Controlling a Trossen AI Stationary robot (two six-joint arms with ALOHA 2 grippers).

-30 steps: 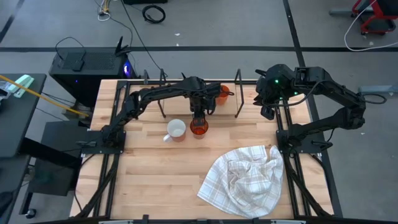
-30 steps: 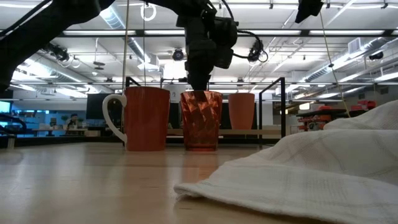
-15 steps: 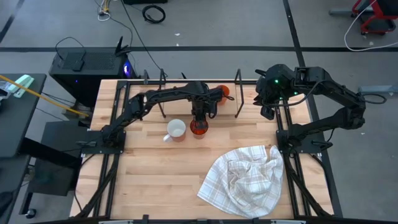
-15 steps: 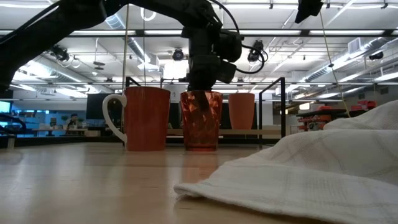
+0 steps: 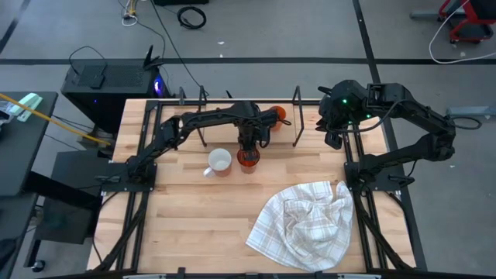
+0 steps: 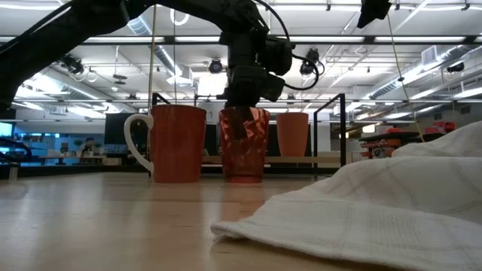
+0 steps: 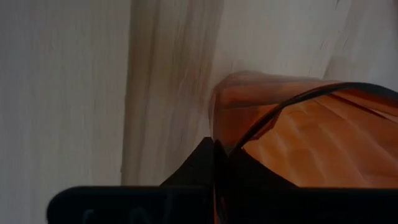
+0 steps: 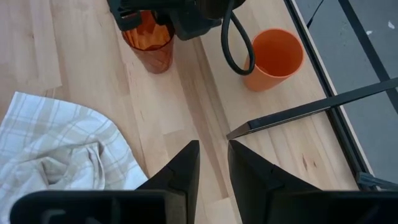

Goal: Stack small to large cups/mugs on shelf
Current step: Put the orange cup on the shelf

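Note:
The translucent dark-orange tumbler stands upright on the tabletop beside the white handled mug. My left gripper is above the tumbler and shut on its rim. It also shows in the low view. The smaller orange cup stands on its base on the shelf, by the table's far edge. My right gripper waits high at the far right with a narrow gap between its fingers, holding nothing. My left gripper pinches the tumbler's rim between its two fingers, one finger inside the tumbler and one outside. The fingers come from above, pointing down. The tumbler is upright; its base rests on the table.
A crumpled white checked cloth lies at the table's near right. The shelf's black wire uprights rise along the far edge, on either side of the left arm. Bare tabletop lies at the near left.
My left gripper has gone down onto the tumbler, and one finger has entered it and now shows through its wall. The mug, the small cup and my right arm have kept still.

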